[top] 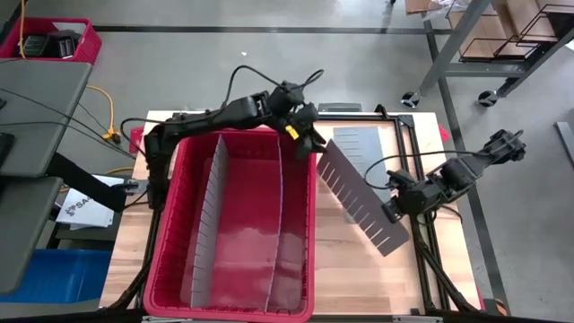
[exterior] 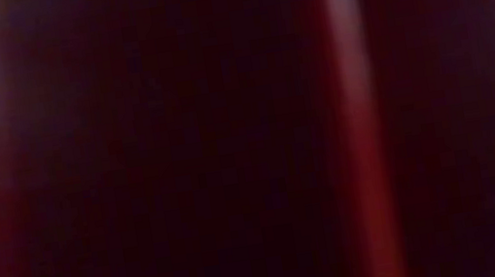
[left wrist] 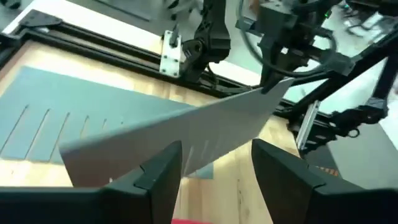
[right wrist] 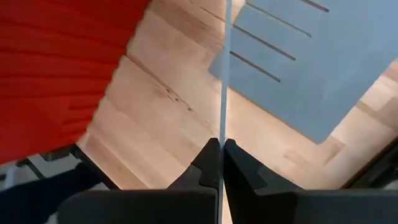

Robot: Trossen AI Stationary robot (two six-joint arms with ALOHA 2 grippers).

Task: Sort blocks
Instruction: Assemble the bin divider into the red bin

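Blocks: none visible in any view. Right gripper (right wrist: 221,144) jaws clamp a divider sheet (top: 359,193) at frame centre; left gripper (left wrist: 217,158) jaws half-open near its other end (nothing gripped). Risk: sheet sags or swings.

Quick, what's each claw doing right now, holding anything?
Left end effector: open, just short of the raised grey divider sheet.
Right end effector: shut on that sheet's other end.

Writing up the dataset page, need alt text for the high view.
From above: the right gripper is shut on one end of a flat grey slotted divider sheet, whose other end is just beyond the left gripper's open fingers at the rim of a large red plastic bin. Another grey slotted sheet lies on the wooden table.
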